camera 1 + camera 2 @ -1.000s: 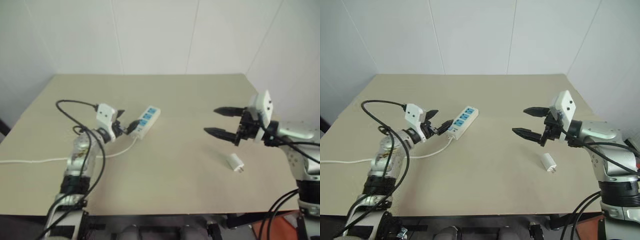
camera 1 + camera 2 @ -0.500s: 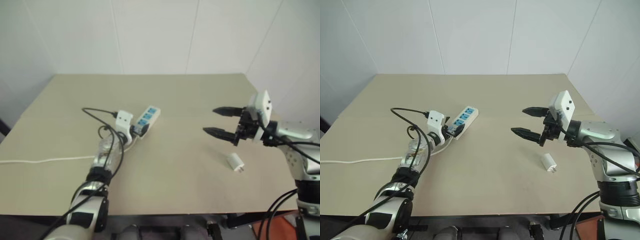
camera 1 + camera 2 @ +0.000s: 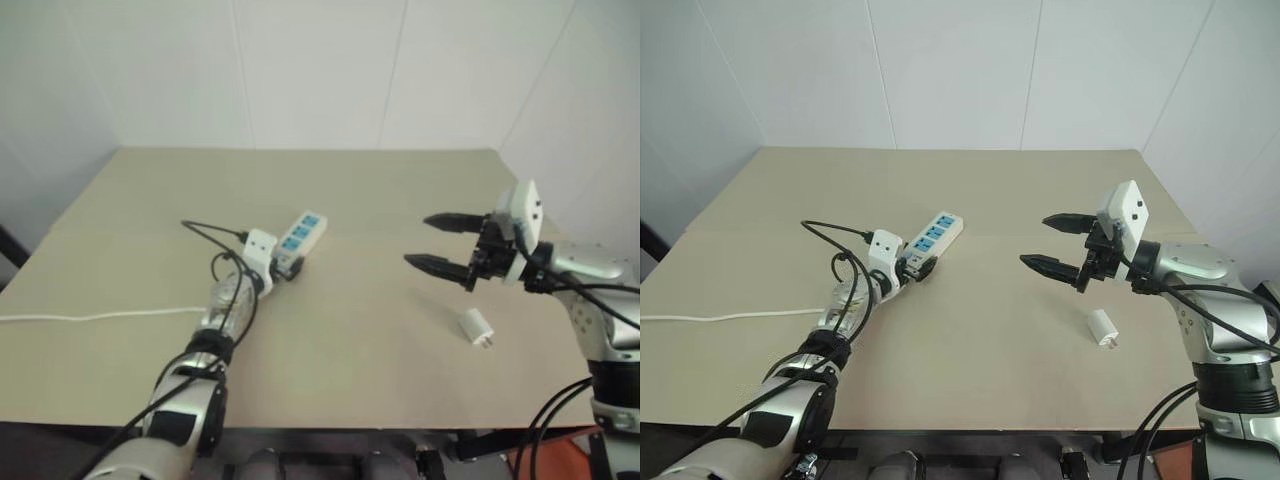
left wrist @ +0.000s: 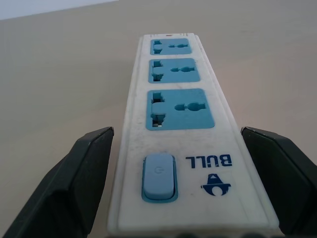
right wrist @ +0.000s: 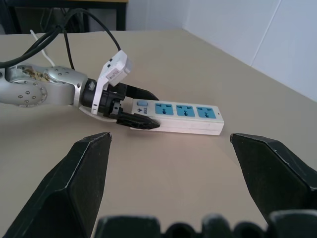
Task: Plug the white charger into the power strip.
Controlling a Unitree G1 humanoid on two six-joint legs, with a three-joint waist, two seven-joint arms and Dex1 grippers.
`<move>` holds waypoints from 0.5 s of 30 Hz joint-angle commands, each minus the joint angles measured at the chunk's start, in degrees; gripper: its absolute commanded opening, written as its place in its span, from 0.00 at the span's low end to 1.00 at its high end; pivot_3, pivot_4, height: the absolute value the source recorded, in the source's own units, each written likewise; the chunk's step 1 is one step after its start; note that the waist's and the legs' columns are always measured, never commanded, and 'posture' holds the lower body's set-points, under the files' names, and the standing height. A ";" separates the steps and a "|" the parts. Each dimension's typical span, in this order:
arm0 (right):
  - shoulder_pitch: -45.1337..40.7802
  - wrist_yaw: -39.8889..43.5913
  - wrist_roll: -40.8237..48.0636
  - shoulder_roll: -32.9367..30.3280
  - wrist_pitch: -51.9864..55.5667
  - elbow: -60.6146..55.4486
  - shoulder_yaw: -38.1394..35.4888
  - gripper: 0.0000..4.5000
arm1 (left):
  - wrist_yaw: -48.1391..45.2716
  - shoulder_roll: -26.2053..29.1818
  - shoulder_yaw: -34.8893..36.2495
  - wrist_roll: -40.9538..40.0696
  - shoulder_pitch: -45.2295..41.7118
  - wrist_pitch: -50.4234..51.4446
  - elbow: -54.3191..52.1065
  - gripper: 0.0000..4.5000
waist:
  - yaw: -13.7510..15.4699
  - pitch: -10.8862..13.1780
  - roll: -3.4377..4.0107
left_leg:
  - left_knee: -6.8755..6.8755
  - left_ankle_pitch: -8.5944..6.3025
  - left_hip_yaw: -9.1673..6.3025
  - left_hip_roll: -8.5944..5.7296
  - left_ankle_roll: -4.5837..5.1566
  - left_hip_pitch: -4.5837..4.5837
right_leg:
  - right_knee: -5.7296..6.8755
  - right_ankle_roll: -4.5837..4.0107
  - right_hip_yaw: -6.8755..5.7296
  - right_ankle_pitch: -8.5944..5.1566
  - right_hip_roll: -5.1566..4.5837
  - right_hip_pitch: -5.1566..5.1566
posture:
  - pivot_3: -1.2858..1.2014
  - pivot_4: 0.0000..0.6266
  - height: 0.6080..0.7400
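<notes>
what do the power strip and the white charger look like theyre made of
Power strip: looks like white moulded plastic, smooth with a faint sheen, with matte blue plastic socket faces and a blue switch. White charger: probably glossy white plastic too, judging by its even white body; too small to make out the prongs' material.

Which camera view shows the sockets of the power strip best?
The left wrist view: the power strip lies close, its three blue sockets facing up. The right wrist view shows it smaller and sideways; the eye views show it small.
</notes>
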 commanded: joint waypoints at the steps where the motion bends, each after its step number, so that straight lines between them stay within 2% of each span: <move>1: -0.53 -0.29 1.78 -0.63 0.51 -1.98 -2.65 1.00 | 0.17 -0.65 -0.51 0.95 0.05 1.53 1.12 0.99 | 0.02 0.00 0.00 | 0.00 0.00 0.00 0.00 0.00 0.00 | 0.00 0.00 0.00 0.00 0.00 0.00 | 0.52 0.24 1.00; 15: -1.66 -0.51 2.33 -0.77 0.95 -1.87 -3.13 1.00 | -3.08 0.07 -1.42 1.74 0.00 8.34 -1.32 0.99 | -0.11 -0.05 0.06 | -0.01 0.00 -0.01 0.00 0.00 0.04 | 0.00 0.05 0.00 -0.03 0.00 0.03 | 0.52 0.24 1.00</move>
